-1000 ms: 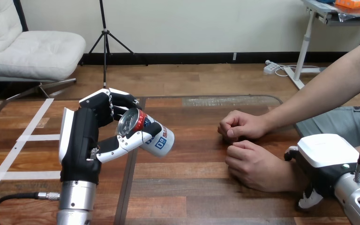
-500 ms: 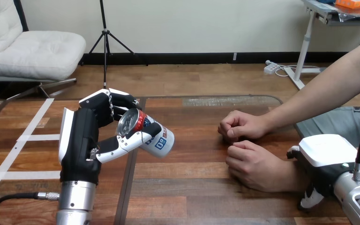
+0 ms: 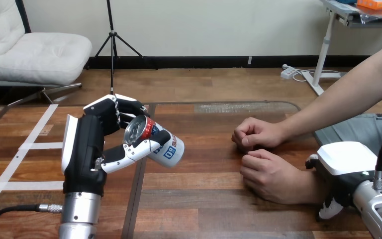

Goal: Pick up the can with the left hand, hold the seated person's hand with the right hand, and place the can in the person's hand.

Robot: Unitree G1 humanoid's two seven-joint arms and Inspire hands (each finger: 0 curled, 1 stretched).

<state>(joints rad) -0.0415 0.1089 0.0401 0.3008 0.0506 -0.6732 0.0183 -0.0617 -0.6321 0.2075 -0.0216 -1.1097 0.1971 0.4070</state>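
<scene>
One can (image 3: 155,142), held in the left hand (image 3: 86,149), left of table centre, looks lifted off the wood; thumb (image 3: 122,153) under it, fingers (image 3: 113,111) curled over the far side, so a full wrap grip; can tilted, long axis slanting from silver top at upper left (facing the camera) down to the base at lower right, base end pointing roughly toward the person; can sits to the right of the palm, sticking out on the side it has to travel; key relation: target lies to the can's right, well apart, bare table (image 3: 204,199) between; two person's hands at the view's right: the person's hand higher in the view (image 3: 254,133) and the person's hand lower in the view (image 3: 268,175), just beside each other, both loosely fisted, neither palm-up, so nothing is open to take the can yet; right hand (image 3: 345,167) at the lower right, white back up, right against the wrist of the lower hand; touching or very close, cannot tell whether it is open or closed or has hold of the wrist; right hand is far nearer the person, left hand nearer the can; judgement: pick-up done, holding step unclear, hand-over not yet done; next move likely the right hand settling its hold on the wrist, can staying where it is; counts: one can, two robot hands, two person's hands.
</scene>
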